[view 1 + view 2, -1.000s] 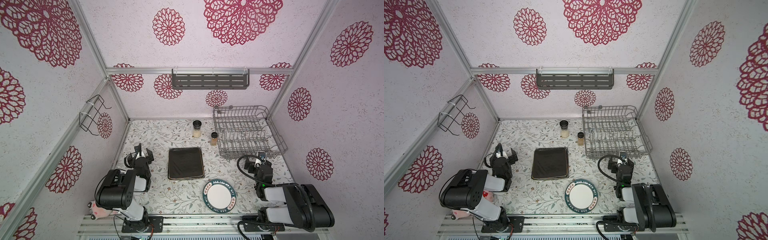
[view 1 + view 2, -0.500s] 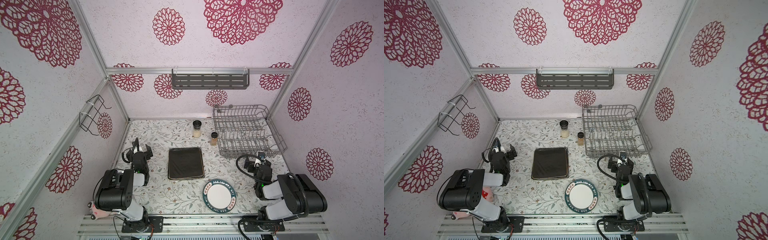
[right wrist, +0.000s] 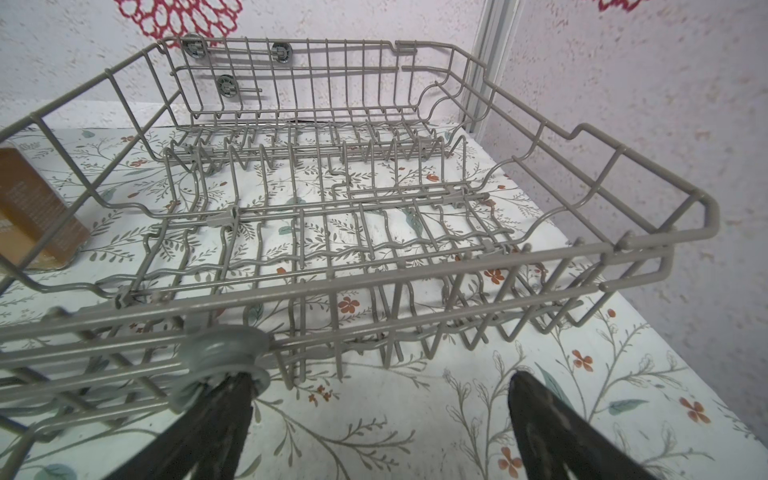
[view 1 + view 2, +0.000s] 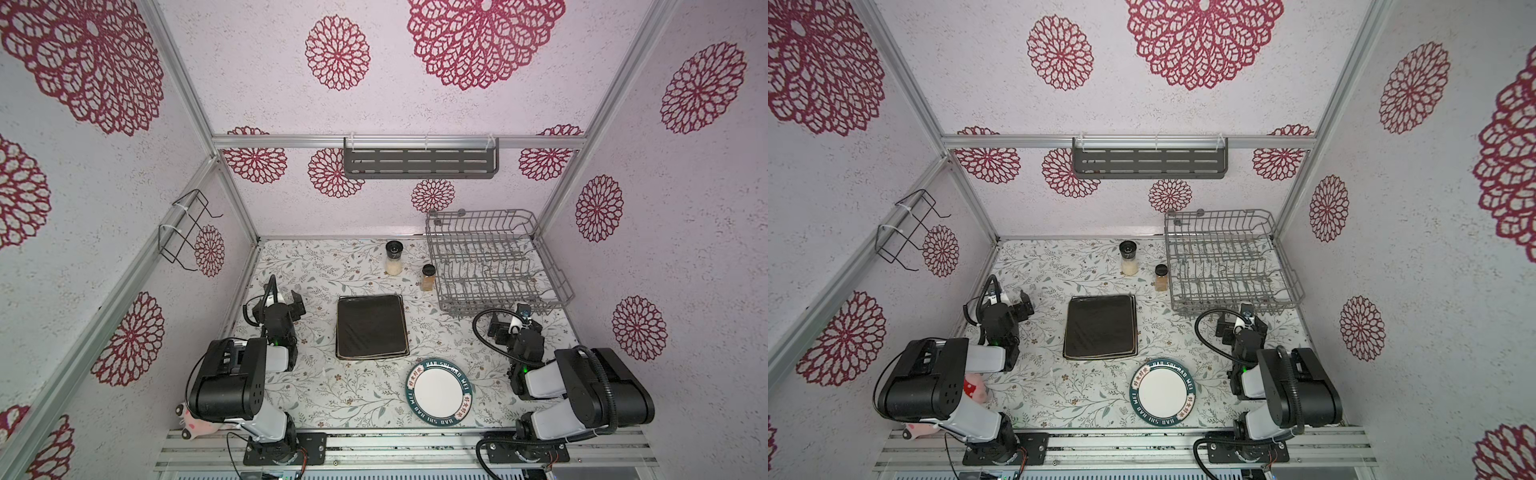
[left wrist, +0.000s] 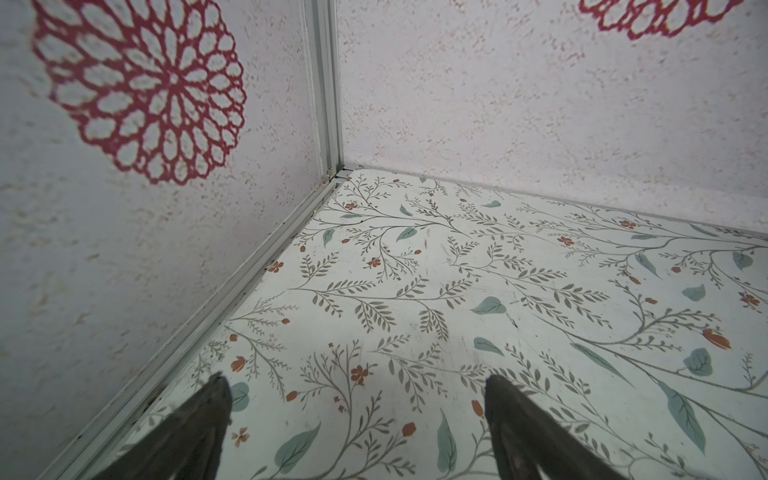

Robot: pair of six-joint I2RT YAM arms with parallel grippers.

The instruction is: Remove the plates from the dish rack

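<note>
The grey wire dish rack [image 4: 494, 262] [image 4: 1225, 262] stands at the back right with no plates between its tines, as the right wrist view confirms [image 3: 374, 187]. A stack of square plates [image 4: 371, 326] [image 4: 1100, 326], black on top, lies flat mid-table. A round white plate with a green lettered rim [image 4: 441, 392] [image 4: 1164, 392] lies near the front. My left gripper [image 4: 286, 296] [image 5: 357, 386] is open and empty over bare table by the left wall. My right gripper [image 4: 515, 324] [image 3: 380, 386] is open and empty just in front of the rack's near side.
Two spice jars [image 4: 393, 258] [image 4: 428, 277] stand left of the rack; the amber one [image 3: 33, 208] shows through the wires. A slotted grey shelf [image 4: 419, 160] hangs on the back wall. A black wire holder [image 4: 187, 228] is on the left wall. A pink toy [image 4: 195, 424] lies at the front left.
The left gripper has shifted slightly toward the back. The right arm's upper links have shifted slightly, its gripper staying by the rack. Both stay open; plates and rack are unmoved.
</note>
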